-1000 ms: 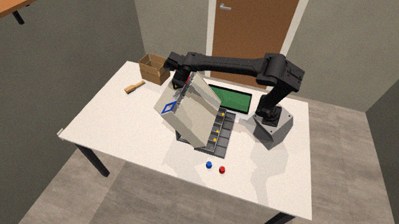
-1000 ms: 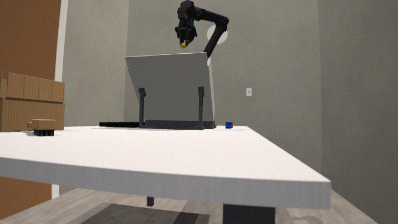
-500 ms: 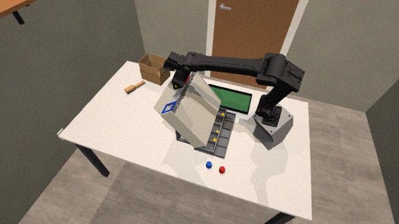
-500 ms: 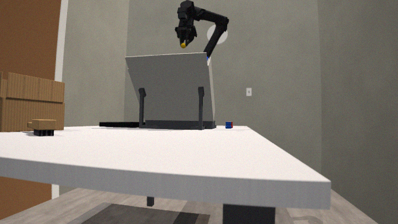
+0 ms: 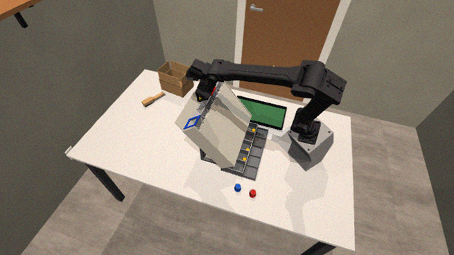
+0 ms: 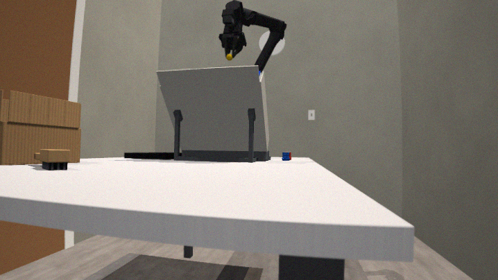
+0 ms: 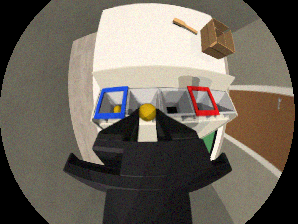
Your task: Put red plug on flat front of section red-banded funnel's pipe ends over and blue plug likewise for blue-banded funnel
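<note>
My gripper [image 7: 147,112] is shut on a yellow marble [image 7: 147,112] and holds it just above the top edge of the tilted grey cover [image 5: 218,126]; it also shows in the exterior view [image 6: 229,56]. In the wrist view the marble hangs over an unbanded funnel, between the blue-banded funnel [image 7: 112,103] and the red-banded funnel [image 7: 201,100]. A yellow spot, seemingly a marble, lies inside the blue-banded funnel. The sectioned dark tray [image 5: 249,153] below the cover holds three yellow marbles. The blue plug [image 5: 238,186] and red plug [image 5: 252,193] stand on the table in front of the tray.
A cardboard box [image 5: 174,77] and a wooden brush [image 5: 152,98] lie at the table's far left. A green-screened panel [image 5: 266,112] lies behind the cover. The arm's base [image 5: 309,136] stands at the right.
</note>
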`<state>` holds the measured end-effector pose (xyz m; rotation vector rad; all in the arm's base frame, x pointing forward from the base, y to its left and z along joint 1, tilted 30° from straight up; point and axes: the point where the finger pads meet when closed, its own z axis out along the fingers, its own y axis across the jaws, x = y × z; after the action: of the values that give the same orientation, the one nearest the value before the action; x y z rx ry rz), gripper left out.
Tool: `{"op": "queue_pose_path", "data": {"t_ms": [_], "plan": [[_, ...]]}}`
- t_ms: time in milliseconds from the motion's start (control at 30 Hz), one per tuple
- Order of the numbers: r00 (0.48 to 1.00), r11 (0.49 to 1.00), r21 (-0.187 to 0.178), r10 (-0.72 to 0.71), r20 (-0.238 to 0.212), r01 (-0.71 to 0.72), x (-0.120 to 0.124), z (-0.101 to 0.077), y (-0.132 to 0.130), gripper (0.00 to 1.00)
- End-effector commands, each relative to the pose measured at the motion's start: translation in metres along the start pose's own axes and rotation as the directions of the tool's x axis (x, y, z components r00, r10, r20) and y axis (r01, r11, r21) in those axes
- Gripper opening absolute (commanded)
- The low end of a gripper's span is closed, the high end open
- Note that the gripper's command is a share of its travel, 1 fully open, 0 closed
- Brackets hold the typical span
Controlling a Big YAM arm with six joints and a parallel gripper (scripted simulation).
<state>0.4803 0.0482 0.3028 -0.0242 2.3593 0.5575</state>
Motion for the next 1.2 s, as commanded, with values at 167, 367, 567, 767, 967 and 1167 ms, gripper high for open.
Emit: {"op": "queue_pose_path", "data": {"t_ms": [167, 367, 567, 767, 967, 1167], "plan": [[0.999, 1.000, -0.015, -0.022, 0.024, 0.023, -0.025, 0.005, 0.014, 0.00], [1.000, 1.000, -0.014, -0.021, 0.023, 0.022, -0.027, 0.005, 0.015, 0.00], [1.000, 1.000, -0.010, -0.016, 0.018, 0.016, -0.029, 0.006, 0.016, 0.00], [1.000, 1.000, -0.005, -0.010, 0.012, 0.010, -0.031, 0.006, 0.017, 0.00], [1.000, 1.000, -0.005, -0.010, 0.012, 0.010, -0.029, 0.010, 0.016, 0.00], [1.000, 1.000, -0.010, -0.015, 0.018, 0.015, -0.019, 0.019, 0.013, 0.00]]}}
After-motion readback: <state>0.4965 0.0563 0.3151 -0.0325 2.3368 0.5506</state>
